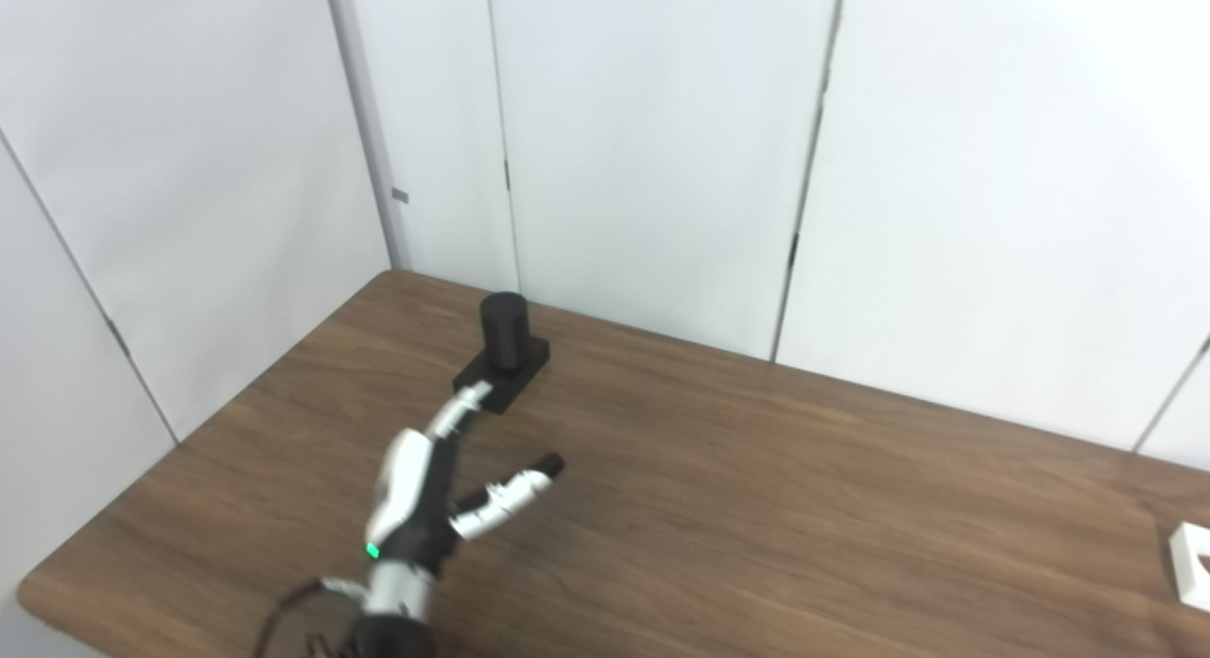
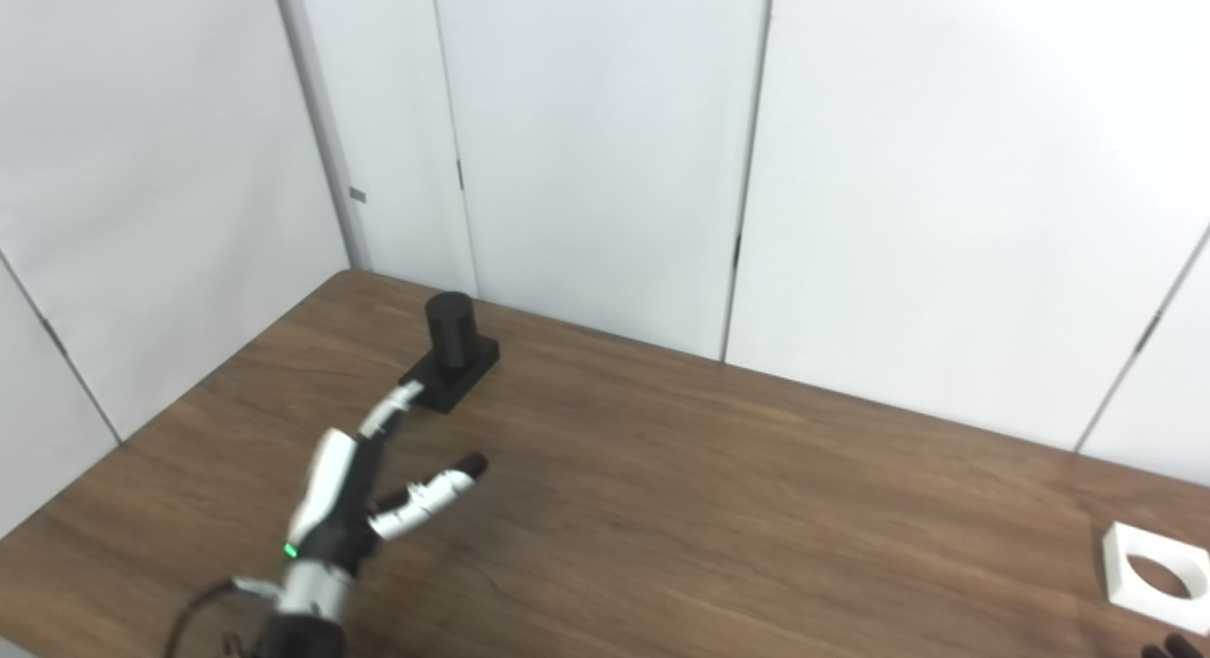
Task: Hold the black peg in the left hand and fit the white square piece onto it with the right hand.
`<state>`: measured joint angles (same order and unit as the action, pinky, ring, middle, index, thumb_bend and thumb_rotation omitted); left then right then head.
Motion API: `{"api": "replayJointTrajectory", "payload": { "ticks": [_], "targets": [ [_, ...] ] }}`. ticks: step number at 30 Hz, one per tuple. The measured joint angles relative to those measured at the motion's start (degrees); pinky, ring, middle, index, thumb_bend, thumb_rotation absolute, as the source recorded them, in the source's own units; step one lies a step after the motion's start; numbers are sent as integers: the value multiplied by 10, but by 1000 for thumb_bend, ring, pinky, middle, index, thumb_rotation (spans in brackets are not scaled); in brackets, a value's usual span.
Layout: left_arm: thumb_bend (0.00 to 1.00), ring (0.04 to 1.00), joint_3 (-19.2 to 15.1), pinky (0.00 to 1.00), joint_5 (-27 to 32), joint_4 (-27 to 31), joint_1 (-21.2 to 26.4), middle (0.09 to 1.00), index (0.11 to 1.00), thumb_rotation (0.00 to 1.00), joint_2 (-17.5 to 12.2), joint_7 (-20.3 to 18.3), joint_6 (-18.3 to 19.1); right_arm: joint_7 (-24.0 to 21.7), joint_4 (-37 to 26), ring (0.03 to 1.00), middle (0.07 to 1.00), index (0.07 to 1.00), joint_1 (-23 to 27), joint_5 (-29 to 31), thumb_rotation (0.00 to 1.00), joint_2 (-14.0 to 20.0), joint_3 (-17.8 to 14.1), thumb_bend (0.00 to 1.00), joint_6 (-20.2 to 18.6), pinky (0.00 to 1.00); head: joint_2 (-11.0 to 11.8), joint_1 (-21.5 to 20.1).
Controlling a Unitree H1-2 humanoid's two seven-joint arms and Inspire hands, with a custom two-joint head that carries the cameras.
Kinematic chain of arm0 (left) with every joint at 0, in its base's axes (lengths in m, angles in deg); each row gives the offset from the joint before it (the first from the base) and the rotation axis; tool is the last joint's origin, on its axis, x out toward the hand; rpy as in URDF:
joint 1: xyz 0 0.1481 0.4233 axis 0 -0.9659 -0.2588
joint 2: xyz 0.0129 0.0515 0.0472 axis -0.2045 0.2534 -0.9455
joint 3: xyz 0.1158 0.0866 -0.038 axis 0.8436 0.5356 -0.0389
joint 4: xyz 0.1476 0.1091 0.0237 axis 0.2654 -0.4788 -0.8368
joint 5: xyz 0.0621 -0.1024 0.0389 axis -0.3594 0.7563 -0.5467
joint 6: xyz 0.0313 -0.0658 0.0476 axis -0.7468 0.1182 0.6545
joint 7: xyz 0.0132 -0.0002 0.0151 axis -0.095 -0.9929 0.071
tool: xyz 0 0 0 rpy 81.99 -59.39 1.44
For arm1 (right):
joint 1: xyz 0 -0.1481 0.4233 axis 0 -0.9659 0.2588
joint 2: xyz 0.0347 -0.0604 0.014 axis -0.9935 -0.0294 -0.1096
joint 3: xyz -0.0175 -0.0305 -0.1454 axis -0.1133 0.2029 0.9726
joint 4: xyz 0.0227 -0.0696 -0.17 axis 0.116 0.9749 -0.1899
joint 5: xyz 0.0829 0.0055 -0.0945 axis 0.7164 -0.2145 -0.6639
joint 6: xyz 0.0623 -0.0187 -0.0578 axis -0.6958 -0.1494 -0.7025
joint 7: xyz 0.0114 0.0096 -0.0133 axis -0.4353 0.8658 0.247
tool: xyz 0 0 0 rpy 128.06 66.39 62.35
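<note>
The black peg (image 1: 504, 332), a round post on a square black base, stands upright near the table's far left corner. My left hand (image 1: 430, 483) is open just in front of it, fingers stretched toward the base, thumb spread to the right, holding nothing. One fingertip lies close to the base's near corner; I cannot tell whether it touches. The white square piece (image 2: 1156, 577) with a round hole lies flat at the table's right edge. Only dark fingertips of my right hand (image 2: 1169, 649) show at the bottom right corner of the right eye view, just below the piece.
The dark wooden table (image 1: 756, 507) backs onto white wall panels (image 1: 662, 147). Its left edge and near left corner are in view beside my left arm. A black cable loops by the left wrist.
</note>
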<state>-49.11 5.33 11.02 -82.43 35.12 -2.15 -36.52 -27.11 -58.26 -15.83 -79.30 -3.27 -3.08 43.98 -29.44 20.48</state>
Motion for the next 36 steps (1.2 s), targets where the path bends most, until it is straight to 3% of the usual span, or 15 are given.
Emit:
{"api": "replayJointTrajectory", "payload": {
  "ticks": [5,13,17,20,25,30,36],
  "targets": [
    [955,953,-2,948,-57,-13,33,912,856,599,-31,11,25,6,-8,854,867,878,-5,-7,955,-1,5,764,0,724,2,-2],
    [975,921,5,952,-100,-100,66,889,824,584,-61,23,54,10,-14,876,884,902,-11,-12,966,-1,8,774,0,788,-3,-4],
    [976,931,15,961,-113,-134,91,899,833,628,-74,23,76,11,-18,884,892,910,-15,-12,975,-1,10,762,-2,805,-5,-8],
    [997,937,32,965,-121,-153,118,908,842,678,-85,3,108,13,-22,902,890,910,-16,-16,988,-1,12,745,-4,862,-5,-8],
    [1000,936,59,950,-124,-188,156,905,842,666,-110,-25,137,16,-24,885,889,908,-16,-15,980,-1,15,721,-4,779,-10,-11],
    [990,943,67,945,-133,-247,182,911,843,626,-110,-26,142,21,-27,885,891,909,-18,-12,973,-1,17,723,-9,809,-11,-12],
    [971,945,92,959,-135,-294,206,916,841,619,-110,-23,143,7,-25,949,945,947,-20,18,978,0,22,732,0,921,-13,-19]
  ]
}}
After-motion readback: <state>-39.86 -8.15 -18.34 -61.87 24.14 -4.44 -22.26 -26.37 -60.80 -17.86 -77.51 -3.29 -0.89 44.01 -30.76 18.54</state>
